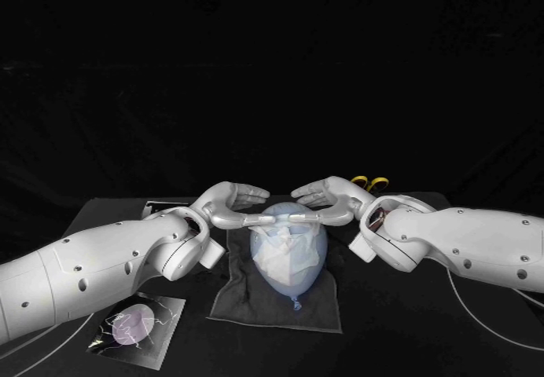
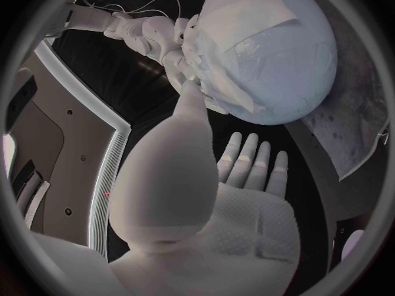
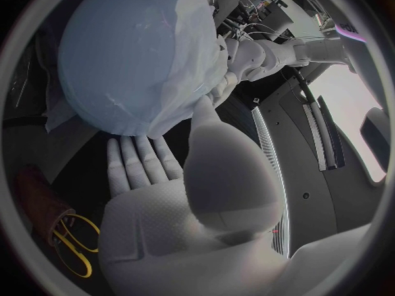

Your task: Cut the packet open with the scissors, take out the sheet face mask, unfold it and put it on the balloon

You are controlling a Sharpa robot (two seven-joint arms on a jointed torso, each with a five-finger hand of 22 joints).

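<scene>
Seating the sheet face mask is, in my judgement, the step in hand. It lies draped over the balloon, which rests on a dark cloth at the middle of the table, knot toward the near edge. My left hand and right hand meet at the balloon's far end. Each has its fingers spread and its thumb laid against the mask's upper edge, pinching nothing as far as I can tell. I judge the mask thin, limp, probably damp, and liable to cling or fold on itself, so take it only at its outer border and smooth it with light strokes. I judge the balloon very light, springy and free to roll. Any sideways push would likely shift it, so press equally from both sides and keep the fingertips flat. The packet lies by the near left corner. The scissors lie toward the far right edge, behind my right hand.
</scene>
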